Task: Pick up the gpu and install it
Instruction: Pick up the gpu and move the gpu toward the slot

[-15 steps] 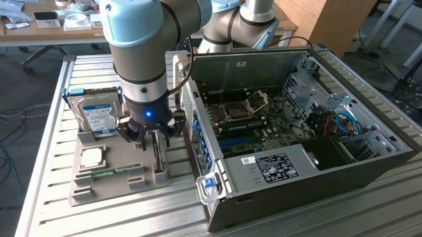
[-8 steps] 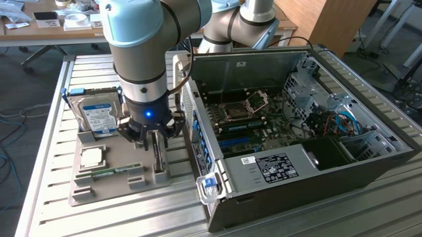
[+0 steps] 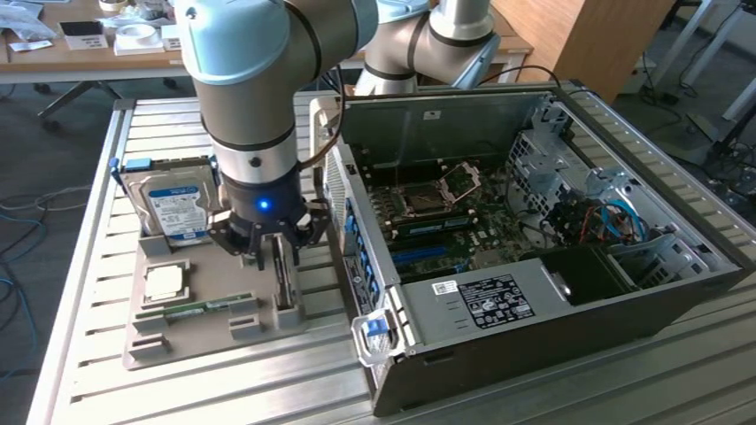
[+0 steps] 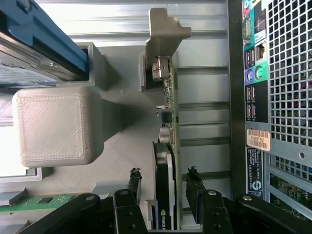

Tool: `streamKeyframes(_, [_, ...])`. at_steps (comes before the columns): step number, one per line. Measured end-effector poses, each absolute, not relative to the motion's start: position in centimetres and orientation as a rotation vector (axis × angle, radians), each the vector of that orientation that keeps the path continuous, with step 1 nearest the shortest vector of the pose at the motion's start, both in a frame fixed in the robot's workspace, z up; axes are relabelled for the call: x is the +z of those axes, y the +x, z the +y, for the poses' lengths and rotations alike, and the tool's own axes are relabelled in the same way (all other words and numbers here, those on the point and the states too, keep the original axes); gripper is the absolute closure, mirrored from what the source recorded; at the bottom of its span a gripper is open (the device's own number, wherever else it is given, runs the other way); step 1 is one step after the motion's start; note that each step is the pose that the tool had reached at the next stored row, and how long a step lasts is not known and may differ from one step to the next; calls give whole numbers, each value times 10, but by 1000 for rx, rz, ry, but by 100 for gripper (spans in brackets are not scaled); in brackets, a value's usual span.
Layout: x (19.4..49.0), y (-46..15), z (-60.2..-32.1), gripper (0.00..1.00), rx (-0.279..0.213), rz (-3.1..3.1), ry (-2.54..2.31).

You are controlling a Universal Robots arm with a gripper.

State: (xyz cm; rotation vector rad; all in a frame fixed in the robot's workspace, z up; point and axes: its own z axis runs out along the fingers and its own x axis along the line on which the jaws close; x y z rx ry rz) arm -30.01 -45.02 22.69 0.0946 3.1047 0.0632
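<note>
While wooden desks [image 3: 71, 53] are standing along the back of the room and loose cables [image 3: 18, 221] are trailing over the floor at the exterior view's left, a slatted metal surface [image 3: 83, 301] is carrying all the parts. An open computer case [image 3: 567, 301] is lying on its side toward the exterior view's right, showing its motherboard [image 3: 443, 208] and turning its port panel toward the parts beside it. The robot arm [image 3: 254, 88] is reaching straight down at the exterior view's left of the case. Under it a grey tray [image 3: 212, 288] is sitting on the surface, just beside the case. A hard drive [image 3: 177, 208] in a blue frame is standing propped upright at the tray's far end.

The gpu [image 3: 283, 288] is standing on its long edge in a slot on the side of the tray nearest the case. In the wrist view its metal bracket [image 4: 163, 34] is pointing away from the hand [image 4: 164, 171]. The hand is hanging directly over the card's near end with its fingers [image 4: 134, 183] spread. One finger is sitting on each side of the card and a gap is showing on both sides, so it is pinching nothing. A square processor [image 3: 165, 282] is lying flat in the tray, and a slim green RAM stick [image 3: 207, 307] is lying beside it
</note>
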Motion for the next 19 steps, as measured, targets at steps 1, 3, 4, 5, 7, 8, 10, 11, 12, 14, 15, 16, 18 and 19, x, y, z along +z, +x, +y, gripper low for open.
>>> streamKeyframes(1, [227,-301,-450,49,63,3104,95])
streamKeyframes(3, [227,-303,-450,49,63,3103,94])
streamKeyframes(4, [227,-302,-450,49,63,3103,94])
streamKeyframes(5, [227,-303,-450,49,63,3103,94])
streamKeyframes(7, [227,-303,-450,49,63,3103,94])
streamKeyframes(8, [227,-303,-450,49,63,3103,94])
streamKeyframes(10, [227,-302,-450,49,63,3103,94])
streamKeyframes(11, [227,-300,-450,49,63,3103,94])
streamKeyframes(12, [227,-298,-450,49,63,3103,94])
streamKeyframes(14, [227,-298,-450,49,63,3103,95])
streamKeyframes(15, [227,-298,-450,49,63,3104,95])
streamKeyframes(16, [227,-298,-450,49,63,3103,95])
streamKeyframes(18, [227,-298,-450,49,63,3103,95])
streamKeyframes(19, [227,-298,-449,49,63,3103,95])
